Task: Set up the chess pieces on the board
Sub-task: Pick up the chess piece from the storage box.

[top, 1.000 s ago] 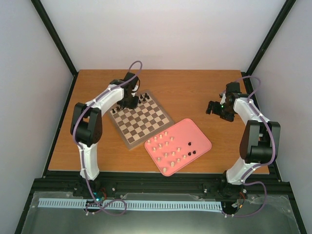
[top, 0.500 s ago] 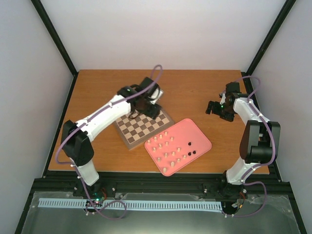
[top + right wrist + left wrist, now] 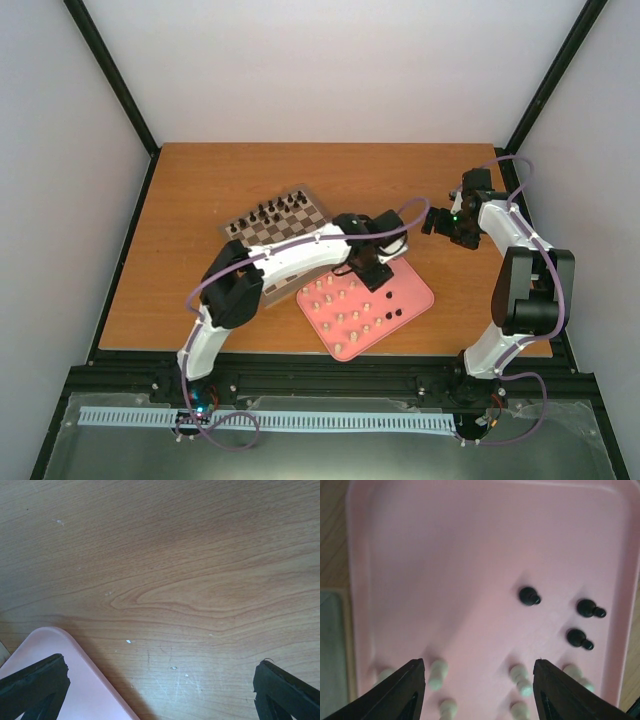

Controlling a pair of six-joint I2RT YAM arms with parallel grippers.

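Note:
The chessboard (image 3: 255,235) lies at the table's middle left, with several dark pieces (image 3: 272,211) standing along its far edge. The pink tray (image 3: 418,290) holds several cream pieces (image 3: 338,300) and three dark pieces (image 3: 390,310). My left gripper (image 3: 372,266) hovers open and empty over the tray. In the left wrist view its fingertips (image 3: 417,672) straddle cream pieces (image 3: 438,674), and the three dark pieces (image 3: 529,596) lie ahead to the right. My right gripper (image 3: 438,222) is open and empty over bare table right of the tray, whose corner (image 3: 75,690) shows in the right wrist view.
The wooden table (image 3: 190,190) is walled by white panels and black frame posts. The left arm stretches across the board's near right part, hiding it. The right arm stands along the table's right edge.
My left arm has swung right, from the board's far edge across the board to above the pink tray. The right arm has not moved.

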